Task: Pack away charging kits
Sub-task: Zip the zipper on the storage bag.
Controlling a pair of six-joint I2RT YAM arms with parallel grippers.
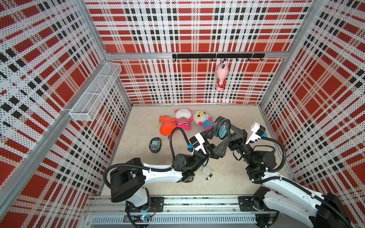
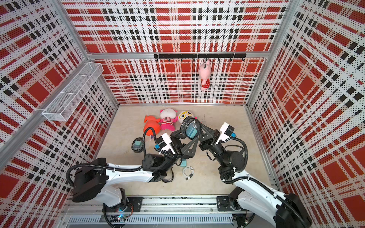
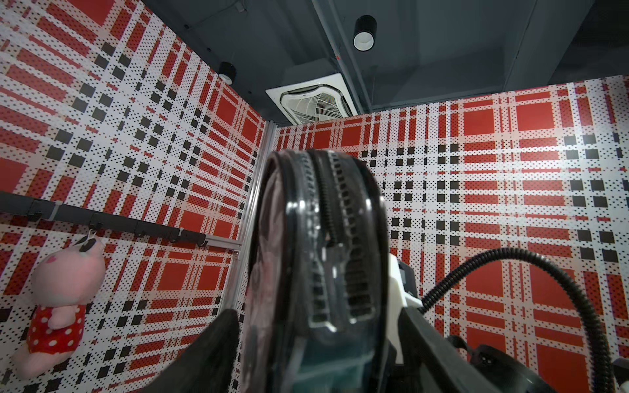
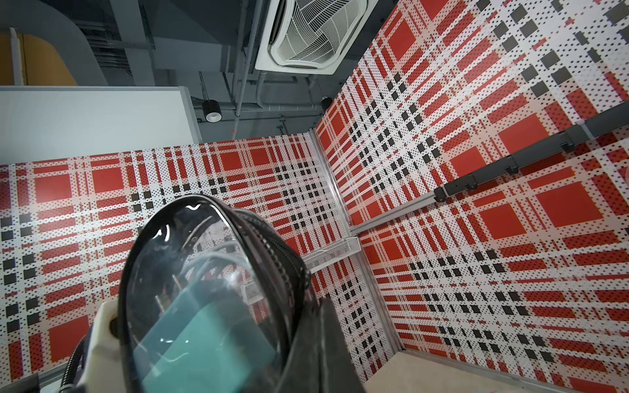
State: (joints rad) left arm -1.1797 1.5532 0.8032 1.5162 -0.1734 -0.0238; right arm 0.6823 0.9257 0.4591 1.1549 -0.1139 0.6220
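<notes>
Teal packed adapter [image 4: 204, 340] and a packed cable [image 4: 218, 262] show behind the clear window of the raised zip case [image 1: 219, 119], which the right gripper [image 1: 231, 128] clamps at its edge, jaws closed. The left gripper [image 3: 316, 311] straddles that case (whether it presses, I cannot tell). Nearer the arm bases than that case lie a loose adapter [image 2: 183, 162] and loose coiled cable [image 2: 187, 172]; a second zip case [image 1: 155, 145] rests on the floor toward the left arm's side.

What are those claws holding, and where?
A black oval clear-windowed zip case: right gripper pinches its edge; left gripper straddles its zipped side, grip unclear.
</notes>
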